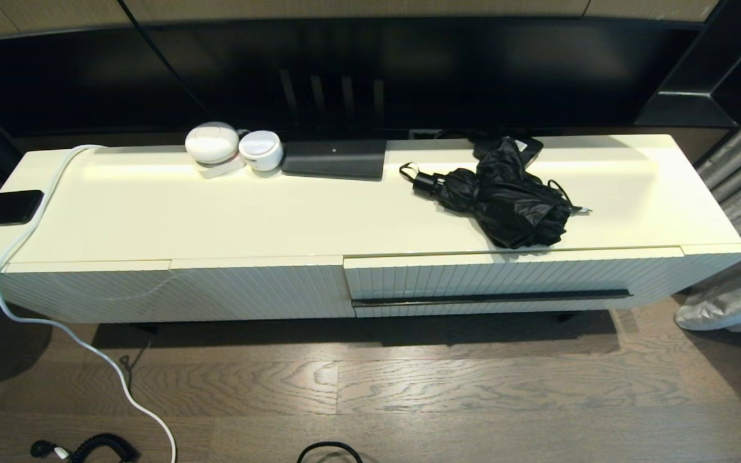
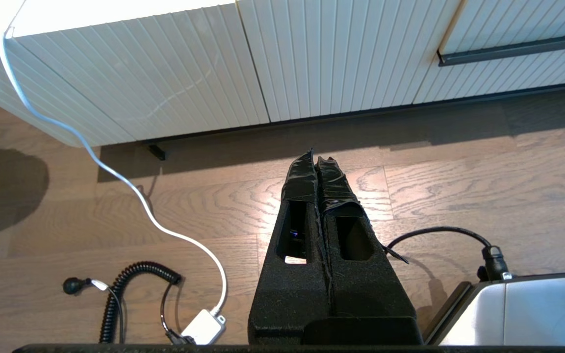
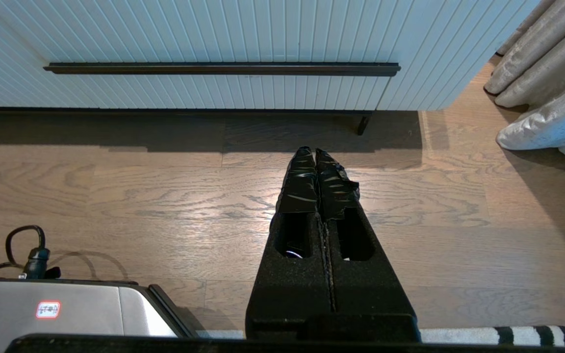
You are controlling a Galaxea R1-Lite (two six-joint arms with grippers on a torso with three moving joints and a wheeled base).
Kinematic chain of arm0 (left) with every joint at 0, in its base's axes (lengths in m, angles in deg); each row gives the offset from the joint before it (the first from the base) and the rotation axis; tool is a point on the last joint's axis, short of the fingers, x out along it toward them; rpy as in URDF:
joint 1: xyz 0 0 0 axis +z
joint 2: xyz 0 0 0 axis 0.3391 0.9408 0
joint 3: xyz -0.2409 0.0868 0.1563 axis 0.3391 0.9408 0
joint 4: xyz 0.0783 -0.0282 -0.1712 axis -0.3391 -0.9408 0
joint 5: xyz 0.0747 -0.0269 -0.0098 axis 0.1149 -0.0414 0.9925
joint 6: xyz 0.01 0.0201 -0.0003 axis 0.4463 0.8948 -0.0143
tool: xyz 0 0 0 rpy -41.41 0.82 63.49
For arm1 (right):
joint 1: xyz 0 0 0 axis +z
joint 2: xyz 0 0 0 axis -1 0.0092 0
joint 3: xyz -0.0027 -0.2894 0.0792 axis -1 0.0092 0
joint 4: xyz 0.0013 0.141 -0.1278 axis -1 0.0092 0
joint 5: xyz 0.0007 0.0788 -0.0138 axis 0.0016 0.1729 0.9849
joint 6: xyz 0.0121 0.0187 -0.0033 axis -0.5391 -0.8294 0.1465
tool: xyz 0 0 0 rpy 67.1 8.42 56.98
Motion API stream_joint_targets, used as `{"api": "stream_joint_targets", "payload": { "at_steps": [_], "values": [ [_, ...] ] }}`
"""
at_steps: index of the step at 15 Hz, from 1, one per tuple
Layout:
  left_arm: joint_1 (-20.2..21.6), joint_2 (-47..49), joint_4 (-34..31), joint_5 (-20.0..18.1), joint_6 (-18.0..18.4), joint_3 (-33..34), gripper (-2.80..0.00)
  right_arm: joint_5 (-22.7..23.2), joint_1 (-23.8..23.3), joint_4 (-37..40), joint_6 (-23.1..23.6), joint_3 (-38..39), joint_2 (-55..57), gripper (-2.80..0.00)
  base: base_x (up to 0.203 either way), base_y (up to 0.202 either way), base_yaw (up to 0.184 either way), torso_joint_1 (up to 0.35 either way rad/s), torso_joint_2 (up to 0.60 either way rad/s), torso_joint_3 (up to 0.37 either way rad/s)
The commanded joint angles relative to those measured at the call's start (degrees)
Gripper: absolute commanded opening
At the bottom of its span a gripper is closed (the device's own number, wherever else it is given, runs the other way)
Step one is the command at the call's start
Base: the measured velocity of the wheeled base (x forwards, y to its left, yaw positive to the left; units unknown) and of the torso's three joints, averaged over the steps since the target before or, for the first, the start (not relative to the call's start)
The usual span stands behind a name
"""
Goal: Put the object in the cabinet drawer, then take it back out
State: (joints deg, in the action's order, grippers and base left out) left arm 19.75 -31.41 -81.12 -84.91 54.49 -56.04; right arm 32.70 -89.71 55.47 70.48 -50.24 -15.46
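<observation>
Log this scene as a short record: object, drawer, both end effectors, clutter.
object: black folded umbrella lying on the cabinet top, above the drawer
drawer: cabinet drawer closed, black bar handle untouched
left end effector: shut, empty, low over the floor, facing the cabinet
right end effector: shut, empty, low, facing the handle
clutter: two white round devices, black box, phone, white cable

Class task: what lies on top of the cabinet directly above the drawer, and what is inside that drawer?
A black folded umbrella lies on the cabinet top above the drawer. The drawer is shut, so its inside is hidden.
</observation>
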Motion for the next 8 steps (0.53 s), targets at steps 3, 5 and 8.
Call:
{"api": "stream_joint_targets", "payload": {
  "at_steps": [3, 5, 8],
  "values": [
    [-0.01, 0.0, 0.07, -0.02, 0.03, 0.0, -2.8, 0.02, -0.02, 0.02, 0.28, 0.09, 0.25, -2.8, 0.0, 0.0, 0.0, 0.0, 0.0, 0.0],
    [0.07, 0.0, -0.02, -0.02, 0.03, 0.0, -2.8, 0.02, -0.02, -0.15, -0.07, 0.08, 0.25, -2.8, 0.0, 0.0, 0.0, 0.0, 0.0, 0.0],
    [0.06, 0.0, -0.02, -0.02, 0.03, 0.0, -2.8, 0.02, -0.02, -0.15, 0.02, 0.09, 0.25, -2.8, 0.0, 0.0, 0.0, 0.0, 0.0, 0.0]
  ]
}}
